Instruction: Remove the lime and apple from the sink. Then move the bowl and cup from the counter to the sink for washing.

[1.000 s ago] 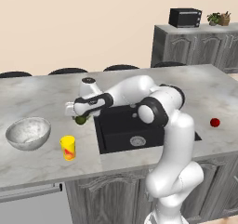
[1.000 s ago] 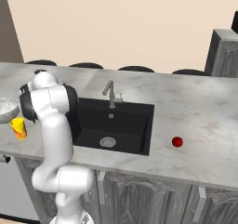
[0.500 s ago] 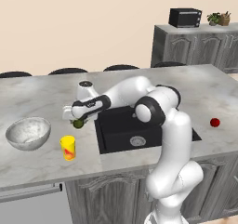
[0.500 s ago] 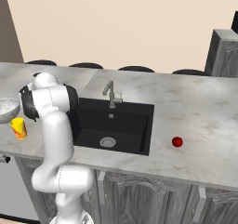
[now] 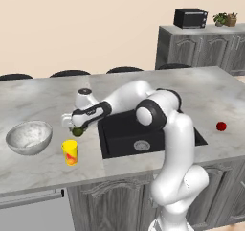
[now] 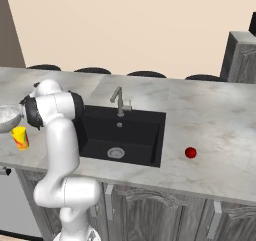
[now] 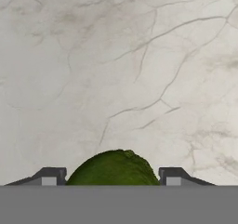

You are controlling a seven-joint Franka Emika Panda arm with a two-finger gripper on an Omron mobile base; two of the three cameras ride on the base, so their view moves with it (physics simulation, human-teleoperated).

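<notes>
Even, diffuse light is being cast over all three rendered views, with no single source being made out. The marble worktop [image 5: 43, 172] is being lit brightly and flatly, without glare. No clear shadows are being thrown beneath the bowl [image 5: 28, 137] and the cup [image 5: 70, 152]. The sink [image 6: 120, 135] is being rendered as a dark, near-black hollow, with only its silver drain being picked out. A small highlight is being shown on the apple [image 5: 221, 126]. In the hand view, the marble veins are being rendered slightly soft, and the lime [image 7: 113, 168] is being shaded darker toward its upper left edge. No edge distortion is being introduced.
</notes>
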